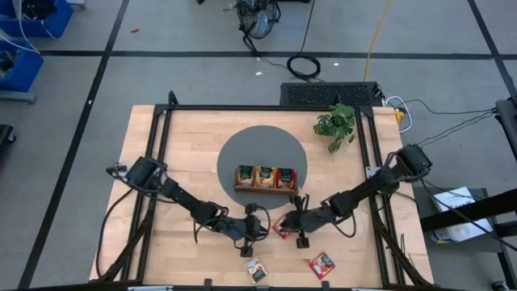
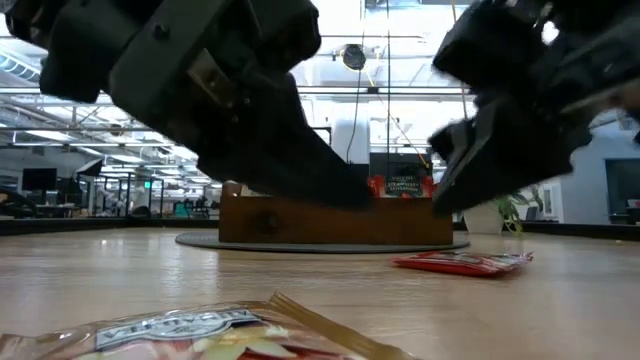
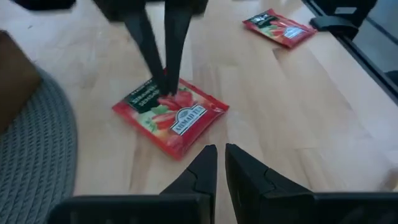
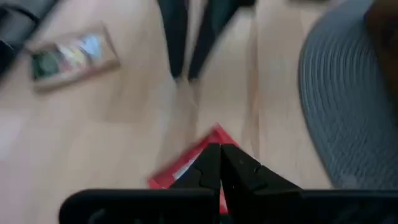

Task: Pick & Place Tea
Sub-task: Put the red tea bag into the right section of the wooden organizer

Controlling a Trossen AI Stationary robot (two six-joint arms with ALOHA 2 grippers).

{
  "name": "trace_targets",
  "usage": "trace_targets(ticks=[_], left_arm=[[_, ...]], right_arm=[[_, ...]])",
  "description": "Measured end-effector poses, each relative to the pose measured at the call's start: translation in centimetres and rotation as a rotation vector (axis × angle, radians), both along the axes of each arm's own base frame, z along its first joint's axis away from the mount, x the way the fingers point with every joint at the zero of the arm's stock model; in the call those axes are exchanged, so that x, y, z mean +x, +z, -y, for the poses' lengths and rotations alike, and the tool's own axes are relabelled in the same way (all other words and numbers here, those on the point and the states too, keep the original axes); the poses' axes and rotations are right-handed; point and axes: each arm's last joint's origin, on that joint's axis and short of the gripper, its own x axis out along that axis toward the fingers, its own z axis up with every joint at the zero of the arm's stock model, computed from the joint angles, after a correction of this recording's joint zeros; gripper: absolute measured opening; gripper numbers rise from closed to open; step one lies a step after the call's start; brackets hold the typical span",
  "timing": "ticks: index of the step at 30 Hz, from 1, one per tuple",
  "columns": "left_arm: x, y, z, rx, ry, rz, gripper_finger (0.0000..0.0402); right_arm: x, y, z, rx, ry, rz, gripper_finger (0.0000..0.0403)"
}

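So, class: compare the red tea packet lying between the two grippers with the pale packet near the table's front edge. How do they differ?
The red square tea packet is strawberry red; the pale green-white tea packet is light with a yellowish picture. The red one lies close to the grey round mat, with the right gripper shut and hovering above it; the pale one lies alone, untouched. Both lie flat on the wooden table and carry dark green labels.

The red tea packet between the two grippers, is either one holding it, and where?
The right gripper is shut and empty above the red square tea packet, packet flat on the table. The left gripper holds nothing.
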Motion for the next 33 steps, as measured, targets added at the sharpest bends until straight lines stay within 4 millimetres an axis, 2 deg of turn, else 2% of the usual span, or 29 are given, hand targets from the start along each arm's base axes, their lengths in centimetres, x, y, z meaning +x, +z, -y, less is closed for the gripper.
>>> trace_targets(ticks=[3,7,11,16,19,24,29,33], left_arm=[[0.7,-0.3,0.2,0.055,-0.037,0.006,0.0037],[1.6,0.3,1.5,0.232,-0.069,-0.027,0.0037],[2.2,0.6,2.5,0.373,-0.063,-0.089,0.0037],[2.9,-0.5,2.4,0.531,-0.035,-0.144,0.0037],[3.0,-0.7,2.1,0.570,-0.023,-0.155,0.0037],[3.0,-0.6,2.1,0.607,-0.071,-0.159,0.0037],[3.1,-0.6,2.4,0.549,-0.208,-0.177,0.0037],[3.4,-0.3,2.2,0.537,-0.226,-0.216,0.0037]], right_arm=[[-0.5,1.4,-0.6,-0.009,0.017,0.048,0.0000],[-1.9,3.4,-1.2,-0.062,-0.032,0.085,0.0000],[-3.3,4.2,-1.2,-0.030,-0.045,0.019,0.0003],[-4.0,3.5,-0.9,0.060,-0.100,-0.118,0.0030],[-4.1,3.1,-0.8,0.103,-0.134,-0.165,0.0057],[-4.4,2.6,0.2,0.181,-0.286,-0.258,0.0104],[-4.7,1.4,1.7,0.278,-0.361,-0.387,0.0139],[-4.9,0.4,2.9,0.341,-0.395,-0.384,0.0154]])
